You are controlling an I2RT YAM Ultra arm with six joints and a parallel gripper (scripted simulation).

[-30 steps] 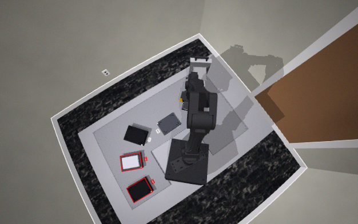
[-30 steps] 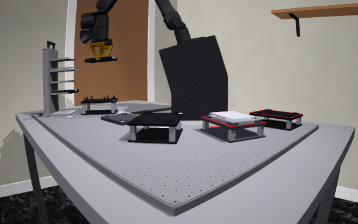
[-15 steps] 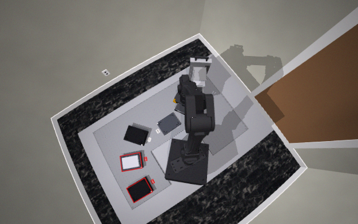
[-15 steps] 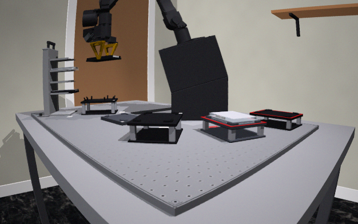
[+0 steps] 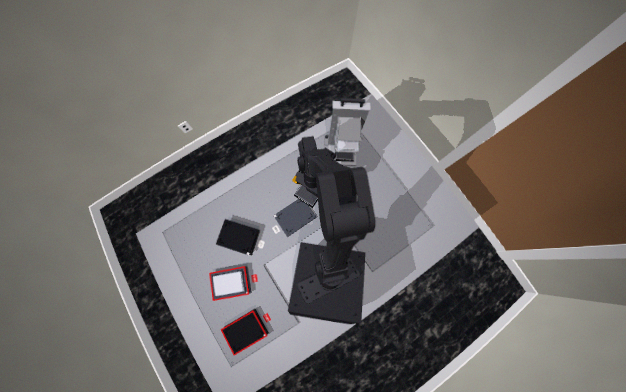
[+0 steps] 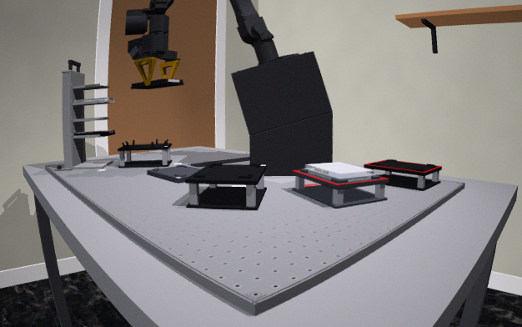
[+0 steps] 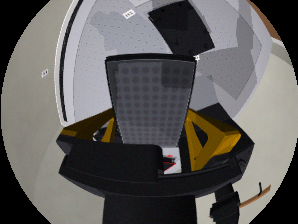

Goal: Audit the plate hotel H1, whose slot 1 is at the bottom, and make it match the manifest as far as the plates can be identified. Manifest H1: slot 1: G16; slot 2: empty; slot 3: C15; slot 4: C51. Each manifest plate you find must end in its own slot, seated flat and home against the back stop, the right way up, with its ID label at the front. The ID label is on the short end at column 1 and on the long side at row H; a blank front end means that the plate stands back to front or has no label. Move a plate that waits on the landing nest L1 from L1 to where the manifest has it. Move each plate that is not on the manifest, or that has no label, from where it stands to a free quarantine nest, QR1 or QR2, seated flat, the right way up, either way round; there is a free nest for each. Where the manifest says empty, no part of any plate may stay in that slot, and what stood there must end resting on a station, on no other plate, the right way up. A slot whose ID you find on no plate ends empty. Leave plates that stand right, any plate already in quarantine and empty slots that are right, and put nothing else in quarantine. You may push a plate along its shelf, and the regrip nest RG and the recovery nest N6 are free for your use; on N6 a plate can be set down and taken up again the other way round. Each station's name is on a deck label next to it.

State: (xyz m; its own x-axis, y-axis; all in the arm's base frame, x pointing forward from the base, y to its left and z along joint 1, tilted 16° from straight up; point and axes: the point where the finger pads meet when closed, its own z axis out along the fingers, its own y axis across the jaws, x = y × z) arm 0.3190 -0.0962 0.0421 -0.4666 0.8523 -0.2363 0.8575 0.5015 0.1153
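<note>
Plate [image 6: 157, 83] level (in fingers [image 6: 146, 72])

Top view: high overhead, tilted, takes in the whole table [image 5: 150, 240]. Exterior view: low, near the table's corner, facing the plate hotel [image 6: 71, 121]. Wrist view: close, looking down past the yellow fingers. All share the deck.

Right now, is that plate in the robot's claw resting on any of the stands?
No, the dark plate hangs in the gripper high above the table, touching no stand.
</note>
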